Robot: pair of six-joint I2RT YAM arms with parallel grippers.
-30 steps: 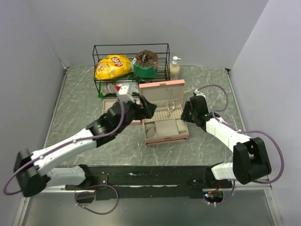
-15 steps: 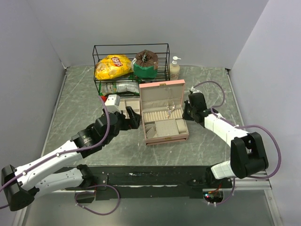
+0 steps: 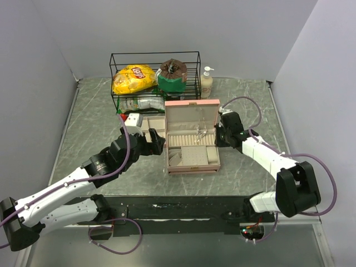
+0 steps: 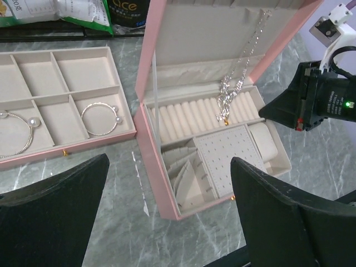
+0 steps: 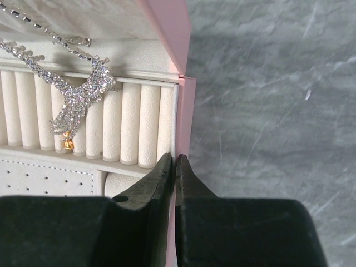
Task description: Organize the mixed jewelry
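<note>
**Open pink jewellery box (image 3: pixel 192 170) at mid-counter (image 3: pixel 89 128), lid upright on the far side.** A silver rhinestone necklace (image 4: pixel 228 103) hangs from the inside of the lid. Its pendant end lies across the cream ring rolls (image 5: pixel 130 122) in the far part of the box, and a small gold bead (image 5: pixel 68 144) shows at its lowest tip.

The beige compartment tray (image 4: pixel 67 95) sits just beside the box, on its left. A thin silver hoop (image 4: pixel 99 119) with two pearl beads lies flat in the tray's near right compartment. A larger hoop (image 4: pixel 16 133), also with pearls, lies in the near left compartment, partly cut by the frame edge.

The right pincer (image 5: pixel 174 160) has its fingers pressed almost together on the rim of the box's right wall, pinching it beside the ring rolls. The left pincer (image 4: pixel 167 161) is spread wide and hovers above the box's left wall and the strip of counter between box and tray.

At the far edge stands a black wire basket (image 3: pixel 154 54) holding a yellow crisp bag (image 3: pixel 133 78), with a pump bottle (image 3: pixel 207 80) to its right.
</note>
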